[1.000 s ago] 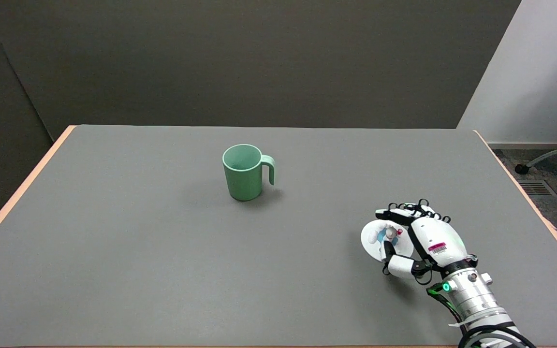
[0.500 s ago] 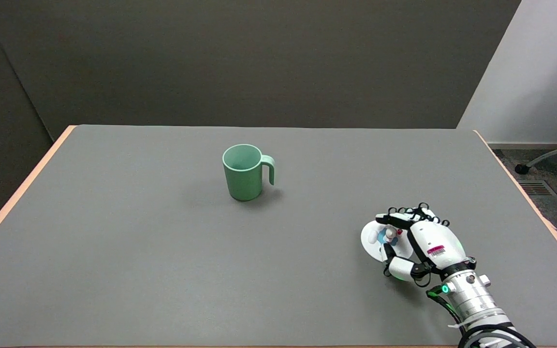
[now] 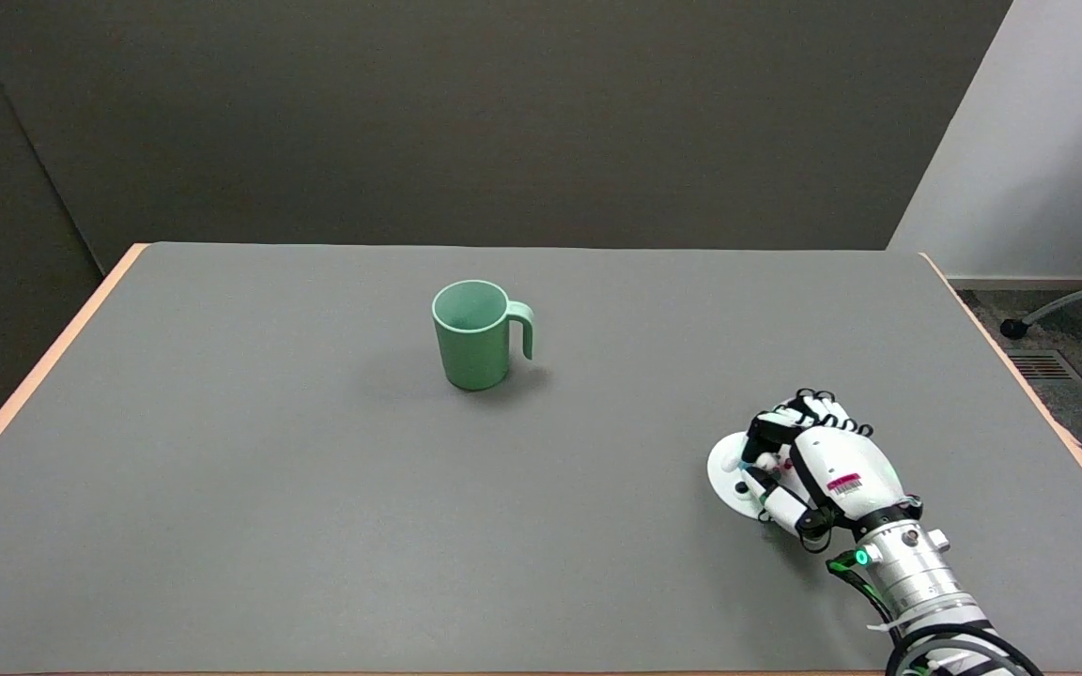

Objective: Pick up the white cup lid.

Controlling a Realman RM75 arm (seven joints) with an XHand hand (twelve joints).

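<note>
The white cup lid (image 3: pixel 727 467) lies on the counter (image 3: pixel 269 488), well to the right of and nearer than the green mug (image 3: pixel 475 334). The robot hand (image 3: pixel 809 460) has its fingers curled around the lid's knob, apparently gripping it. Grasping is under way; next comes a straight lift.

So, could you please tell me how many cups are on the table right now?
1. A single green cup stands upright near the middle of the table, handle to the picture's right. The white cup lid lies apart, near right, under the right hand.
</note>
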